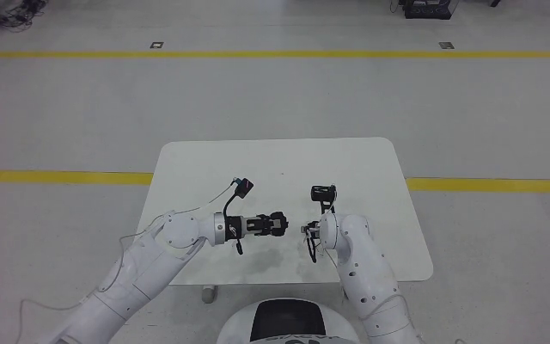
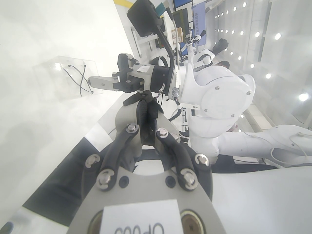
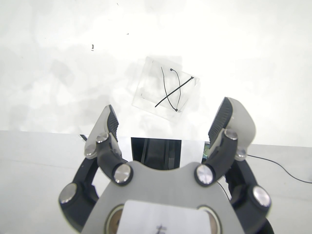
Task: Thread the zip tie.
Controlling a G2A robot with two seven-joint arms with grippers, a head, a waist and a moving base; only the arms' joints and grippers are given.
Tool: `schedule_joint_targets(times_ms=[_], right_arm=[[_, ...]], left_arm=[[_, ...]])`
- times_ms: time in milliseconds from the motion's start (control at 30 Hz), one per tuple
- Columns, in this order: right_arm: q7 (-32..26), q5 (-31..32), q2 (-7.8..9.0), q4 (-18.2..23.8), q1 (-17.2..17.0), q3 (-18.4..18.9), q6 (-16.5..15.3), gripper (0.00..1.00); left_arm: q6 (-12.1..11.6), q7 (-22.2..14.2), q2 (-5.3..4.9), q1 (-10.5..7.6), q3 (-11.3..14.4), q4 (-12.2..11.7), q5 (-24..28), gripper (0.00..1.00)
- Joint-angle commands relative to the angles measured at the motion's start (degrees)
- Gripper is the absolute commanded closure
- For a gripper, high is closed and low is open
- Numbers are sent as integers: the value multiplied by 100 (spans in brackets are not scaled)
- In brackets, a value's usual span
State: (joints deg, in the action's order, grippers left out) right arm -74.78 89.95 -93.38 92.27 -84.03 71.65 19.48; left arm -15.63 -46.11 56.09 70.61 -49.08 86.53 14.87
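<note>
A small clear box lies on the white table with thin black zip ties crossed inside it. My right gripper hangs above the box, open, with nothing between its ribbed pads. The left wrist view has the same box and zip ties off to one side, with the right gripper beside them. My left gripper is shut, its black pads pressed together and nothing visible between them. Seen from above, the left gripper points at the right gripper near the table's middle.
The far half of the table is bare. Its front edge runs well clear of both wrists. Yellow floor lines cross behind the table.
</note>
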Motion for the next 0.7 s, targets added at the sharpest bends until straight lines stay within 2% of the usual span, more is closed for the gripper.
schedule_joint_targets(times_ms=[0, 367, 467, 667], right_arm=[[0, 0, 0, 0, 0, 0, 0, 0], [0, 0, 0, 0, 0, 0, 0, 0], [191, -217, -13, -66, -55, 52, 0, 0], [322, -146, -209, 43, -302, 16, 0, 0]], left_arm=[[0, 0, 0, 0, 0, 0, 0, 100], [0, 0, 0, 0, 0, 0, 0, 100], [0, 0, 0, 0, 0, 0, 0, 100], [0, 0, 0, 0, 0, 0, 0, 100]])
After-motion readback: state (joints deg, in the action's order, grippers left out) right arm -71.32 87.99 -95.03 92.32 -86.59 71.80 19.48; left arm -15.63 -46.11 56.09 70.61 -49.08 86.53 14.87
